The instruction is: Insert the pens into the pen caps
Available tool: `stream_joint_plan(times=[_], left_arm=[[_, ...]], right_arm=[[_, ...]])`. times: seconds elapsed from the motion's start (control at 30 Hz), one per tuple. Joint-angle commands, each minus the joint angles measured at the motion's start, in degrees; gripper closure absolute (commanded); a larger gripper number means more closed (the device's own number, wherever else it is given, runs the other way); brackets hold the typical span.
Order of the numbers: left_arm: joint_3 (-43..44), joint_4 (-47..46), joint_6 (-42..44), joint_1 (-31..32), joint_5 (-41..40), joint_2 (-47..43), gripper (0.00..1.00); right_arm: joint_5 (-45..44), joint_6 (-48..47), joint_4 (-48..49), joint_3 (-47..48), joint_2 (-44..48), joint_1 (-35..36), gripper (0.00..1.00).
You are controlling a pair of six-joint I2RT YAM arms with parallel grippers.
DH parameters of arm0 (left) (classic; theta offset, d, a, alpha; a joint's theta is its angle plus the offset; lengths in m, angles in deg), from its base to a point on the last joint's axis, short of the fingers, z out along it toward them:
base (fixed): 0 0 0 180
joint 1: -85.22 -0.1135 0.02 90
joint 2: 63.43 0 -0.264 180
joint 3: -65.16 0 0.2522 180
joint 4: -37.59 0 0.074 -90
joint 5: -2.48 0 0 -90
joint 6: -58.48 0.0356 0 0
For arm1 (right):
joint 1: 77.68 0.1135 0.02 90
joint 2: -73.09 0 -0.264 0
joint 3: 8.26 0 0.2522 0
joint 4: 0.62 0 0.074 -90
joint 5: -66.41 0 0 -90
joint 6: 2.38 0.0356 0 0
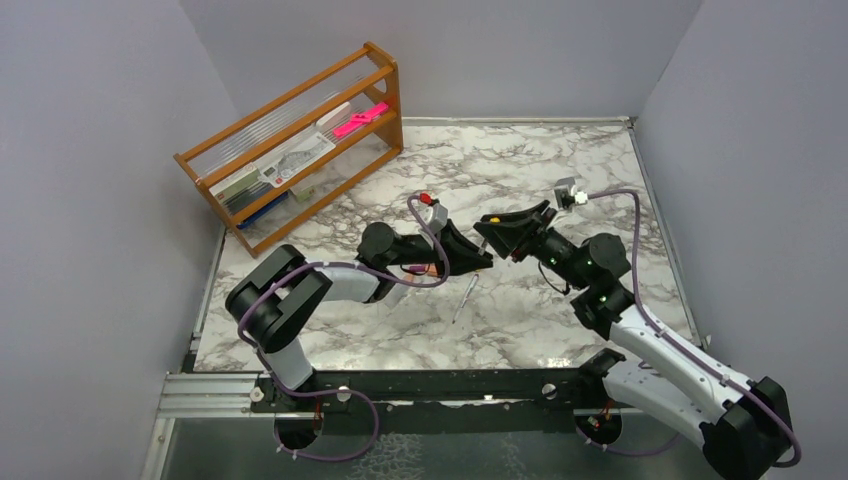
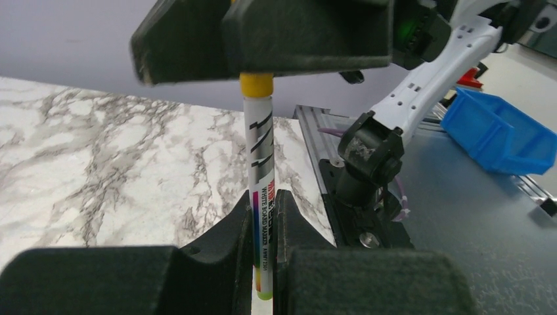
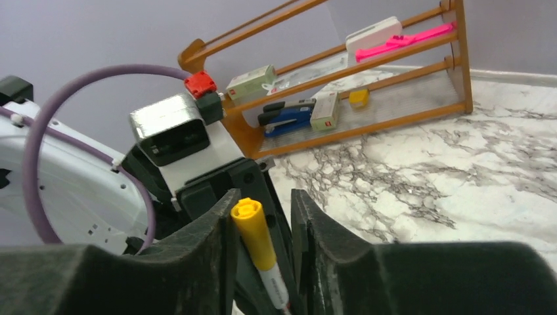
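Grips pen tight in left pincer above counter middle; brackets yellow cap, upper end, with right pincer parted. Check seating; back off straight along pen.

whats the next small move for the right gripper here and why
Probably draw the right gripper straight back off the yellow cap. The cap looks seated on the pen, the left gripper clamps the barrel, and the right jaws stand apart with a gap beside the cap, so nothing more needs pressing.
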Motion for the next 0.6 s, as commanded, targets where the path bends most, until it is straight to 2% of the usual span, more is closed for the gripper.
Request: stream_joint_plan(times=[0.0, 0.07, 0.13, 0.27, 0.37, 0.57], left_arm=[[-0.26, -8.9, -1.47, -0.12, 3.8, -0.01, 1.0], [-0.37, -7.43, -0.59, -0.34, 2.6, -0.03, 1.0], [-0.24, -2.87, 1.08, -0.84, -1.06, -0.07, 1.0], [0.39, 10.56, 5.8, -2.87, -14.86, -0.46, 1.0], [3.07, 23.99, 7.73, -5.62, -24.16, 0.03, 1.0], [16.14, 55.42, 12.93, -6.28, -49.48, 3.93, 1.0]], right_arm=[[-2.45, 0.7, -7.71, 2.13, 2.14, 0.61, 0.6], [-4.33, 0.28, -8.64, 2.01, 4.08, 0.62, 0.52], [-6.6, -0.28, -10.54, 1.81, 5.95, 0.62, 0.49], [-12.69, -1.49, -16.21, -0.01, 10.28, 0.62, 0.47], [-17.28, -1.98, -20.17, -2.37, 14.23, 0.62, 0.47], [-17.31, -4.43, -26.27, -3.34, 15.48, 0.62, 0.48]])
